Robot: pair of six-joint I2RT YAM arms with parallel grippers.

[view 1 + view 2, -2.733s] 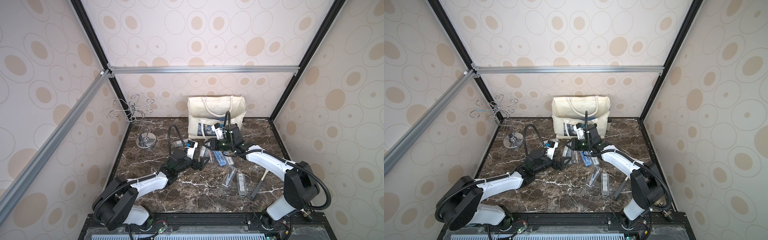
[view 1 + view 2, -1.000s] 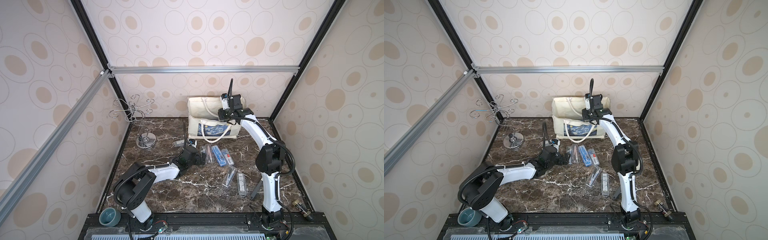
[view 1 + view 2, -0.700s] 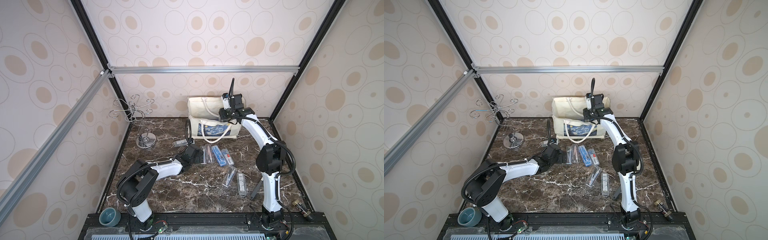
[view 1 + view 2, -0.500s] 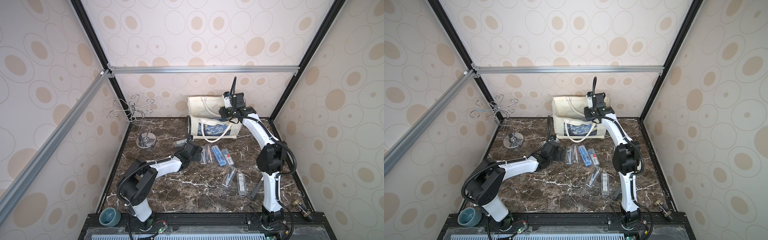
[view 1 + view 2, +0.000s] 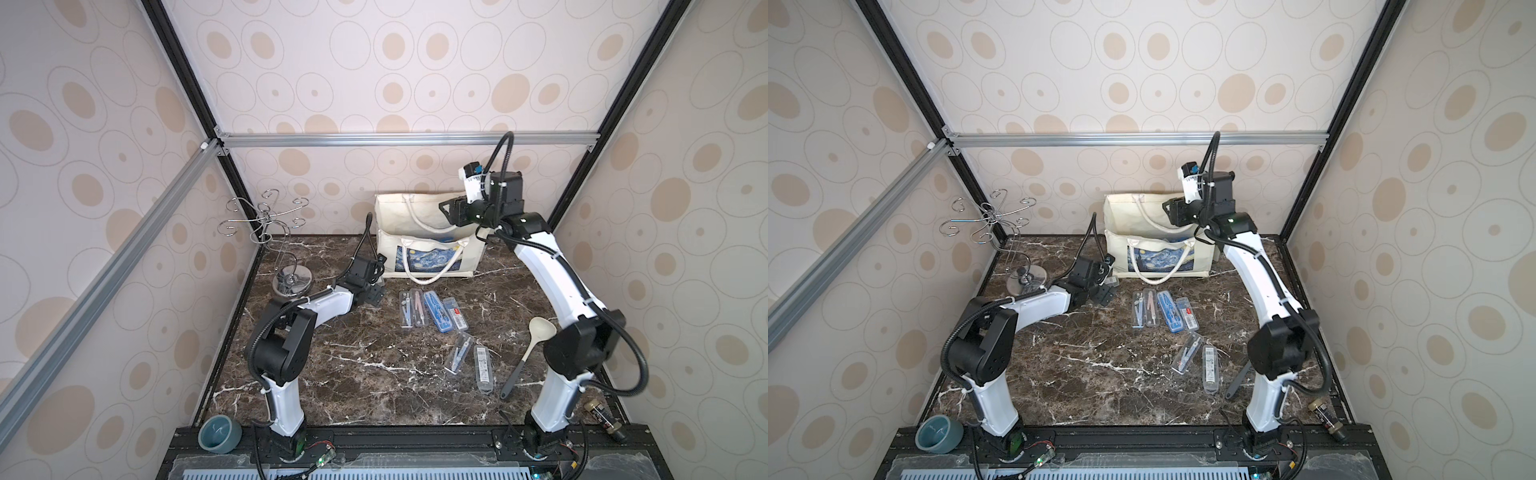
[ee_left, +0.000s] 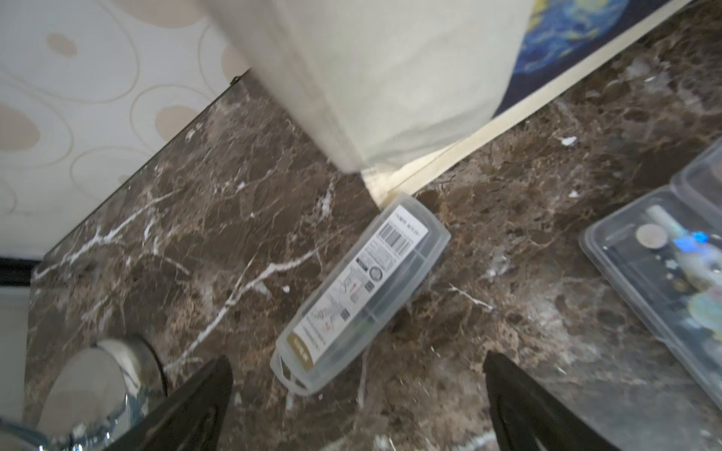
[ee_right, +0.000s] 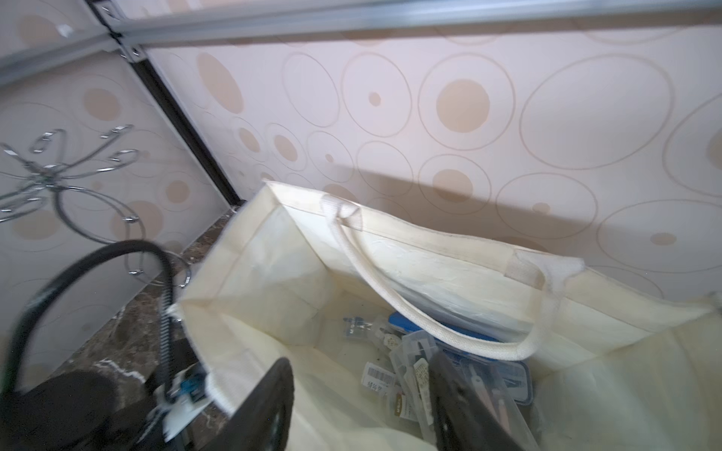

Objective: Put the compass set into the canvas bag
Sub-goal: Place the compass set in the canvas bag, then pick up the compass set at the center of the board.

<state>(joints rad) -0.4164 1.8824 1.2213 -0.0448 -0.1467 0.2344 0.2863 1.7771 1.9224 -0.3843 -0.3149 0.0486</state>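
The canvas bag [image 5: 432, 257] [image 5: 1158, 257] stands open at the back of the marble table, its starry print facing forward. My right gripper [image 5: 446, 210] [image 7: 359, 375] hovers over its mouth, jaws open and nothing between them. Below it, inside the bag [image 7: 273, 273], lie clear compass cases [image 7: 414, 371] and a blue one [image 7: 492, 375]. My left gripper [image 5: 376, 293] [image 6: 357, 363] is open, low over the table. Just ahead of it a clear labelled compass case [image 6: 359, 289] lies against the bag's corner [image 6: 390, 78]. Several more compass cases [image 5: 432, 311] [image 5: 1163, 311] lie in front of the bag.
Two other clear cases [image 5: 471, 361] lie nearer the front, beside a cream spoon with a dark handle [image 5: 536, 336]. A wire hook stand [image 5: 286, 249] with a shiny round base [image 6: 97, 382] is at the back left. A teal bowl [image 5: 220, 434] sits at the front left.
My right gripper rose from the cases on the table to the bag's mouth, and its jaws have opened there. My left arm has drawn back and left, toward the bag's corner.
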